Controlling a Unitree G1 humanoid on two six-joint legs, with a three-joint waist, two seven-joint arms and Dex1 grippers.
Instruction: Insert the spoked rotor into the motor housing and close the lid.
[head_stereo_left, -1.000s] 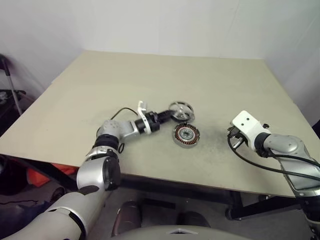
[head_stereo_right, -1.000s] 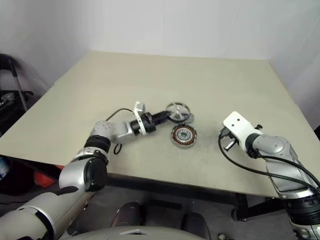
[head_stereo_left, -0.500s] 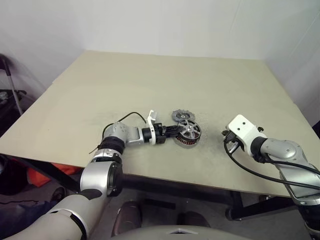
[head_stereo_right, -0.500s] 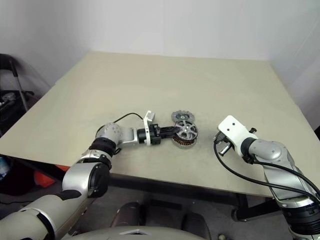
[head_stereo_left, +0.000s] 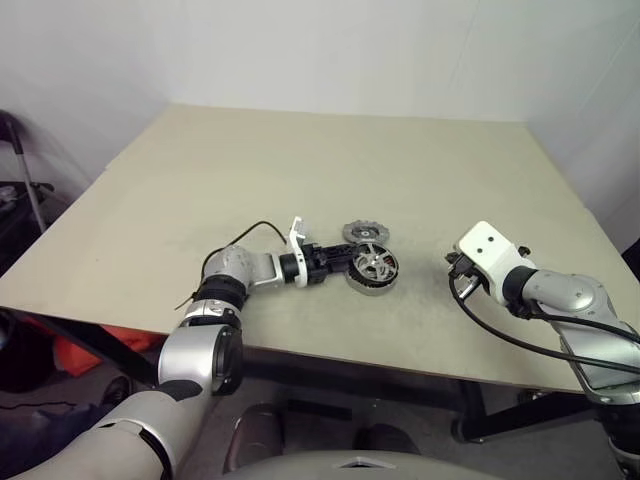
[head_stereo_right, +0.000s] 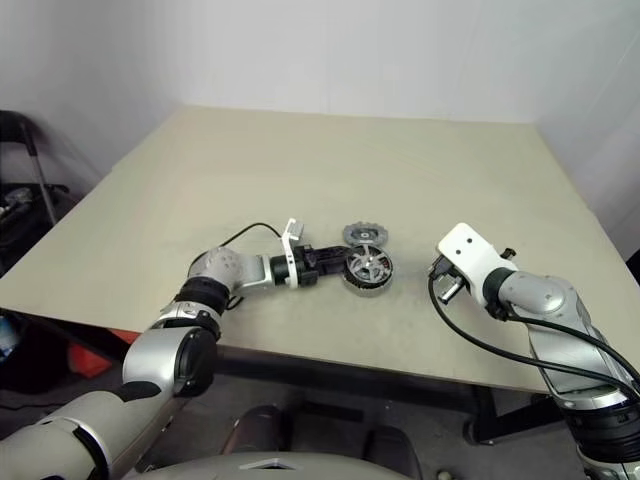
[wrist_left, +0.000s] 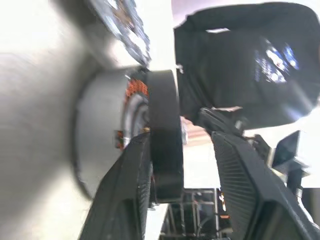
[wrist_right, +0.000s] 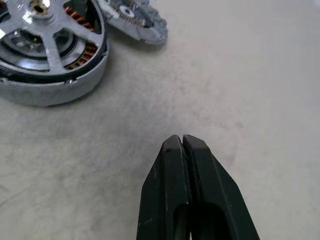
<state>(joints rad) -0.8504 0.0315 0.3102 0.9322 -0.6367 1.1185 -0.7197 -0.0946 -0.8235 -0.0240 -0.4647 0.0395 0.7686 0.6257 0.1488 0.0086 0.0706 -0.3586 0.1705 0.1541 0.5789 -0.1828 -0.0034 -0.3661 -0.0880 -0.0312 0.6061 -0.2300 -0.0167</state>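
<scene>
The spoked rotor (head_stereo_left: 373, 264) lies in the motor housing (head_stereo_left: 371, 284) at the table's middle front. Its silver spokes (wrist_right: 42, 27) sit over the copper windings. My left gripper (head_stereo_left: 341, 262) reaches in level from the left and is open. One finger (wrist_left: 135, 175) rests by the rotor's black rim (wrist_left: 165, 150), and the other finger (wrist_left: 240, 170) stands apart from it. The lid (head_stereo_left: 362, 234), a grey notched disc, lies flat just behind the housing. My right gripper (wrist_right: 182, 142) hovers shut and empty over bare table to the right of the housing.
The beige table (head_stereo_left: 300, 160) stretches wide behind the parts. Its front edge (head_stereo_left: 400, 358) runs close below the housing. A black cable (head_stereo_left: 500, 335) loops under my right wrist. Dark gear (head_stereo_left: 15, 195) stands off the table's left side.
My left gripper carried the rotor from over the lid down onto the housing, then opened its jaws. The lid now shows. The right arm stayed put.
</scene>
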